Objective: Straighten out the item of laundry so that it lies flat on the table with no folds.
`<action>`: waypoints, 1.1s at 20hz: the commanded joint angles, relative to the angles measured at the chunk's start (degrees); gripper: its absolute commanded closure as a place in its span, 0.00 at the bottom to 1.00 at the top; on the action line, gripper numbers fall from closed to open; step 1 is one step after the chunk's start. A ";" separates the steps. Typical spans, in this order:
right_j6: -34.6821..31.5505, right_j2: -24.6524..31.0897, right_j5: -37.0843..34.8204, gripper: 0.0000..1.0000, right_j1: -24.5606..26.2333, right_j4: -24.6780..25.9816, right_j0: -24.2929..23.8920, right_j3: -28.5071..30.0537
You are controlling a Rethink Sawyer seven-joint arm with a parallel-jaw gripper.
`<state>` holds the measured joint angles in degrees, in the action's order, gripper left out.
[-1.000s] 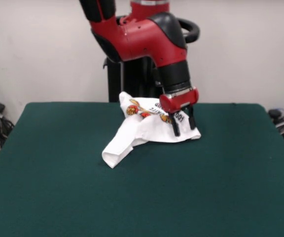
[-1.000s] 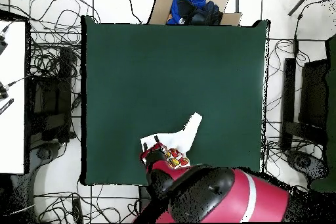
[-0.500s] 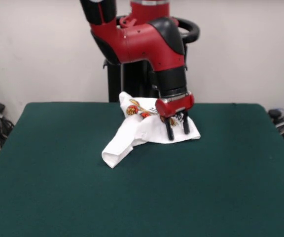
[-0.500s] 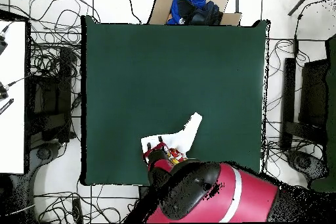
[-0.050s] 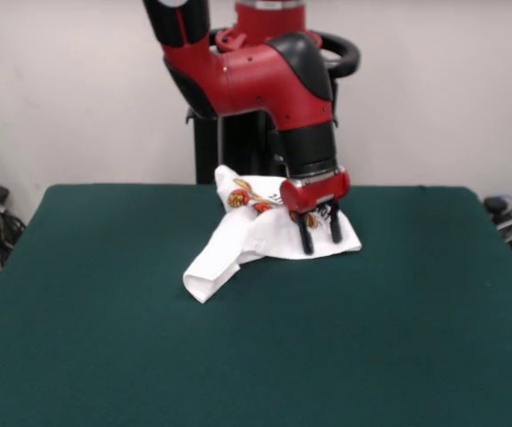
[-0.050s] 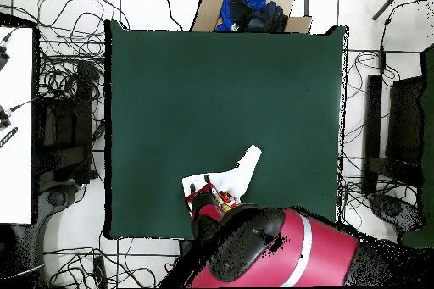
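Clearly the white T-shirt [image 5: 256, 233] lay crumpled on the green table [image 5: 238, 356], bunched near the table's far edge in the front view. Left of the gripper, a folded sleeve [image 5: 207, 276] stretched toward the table's middle; beside it the printed part [image 5: 249, 197] stood up in a ridge. At the shirt's right end the gripper [image 5: 319, 236] stood with its two black fingers [image 5: 306, 238] spread apart, tips down on the cloth. Overhead, the red arm [image 6: 280, 256] covered much of the shirt [image 6: 246, 167].
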<state>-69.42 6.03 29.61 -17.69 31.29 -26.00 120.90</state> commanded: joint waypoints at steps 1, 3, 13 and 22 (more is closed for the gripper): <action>-10.30 1.03 -6.83 0.00 4.31 -3.07 -0.07 -10.73; -10.14 1.04 -7.40 0.00 4.16 -3.15 -0.01 -10.73; -9.79 0.78 -8.28 1.00 3.95 -3.29 0.26 -10.77; -11.40 4.44 -6.71 1.00 1.58 -0.37 -3.05 -8.04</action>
<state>-69.42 6.60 29.57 -17.72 31.91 -26.90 120.75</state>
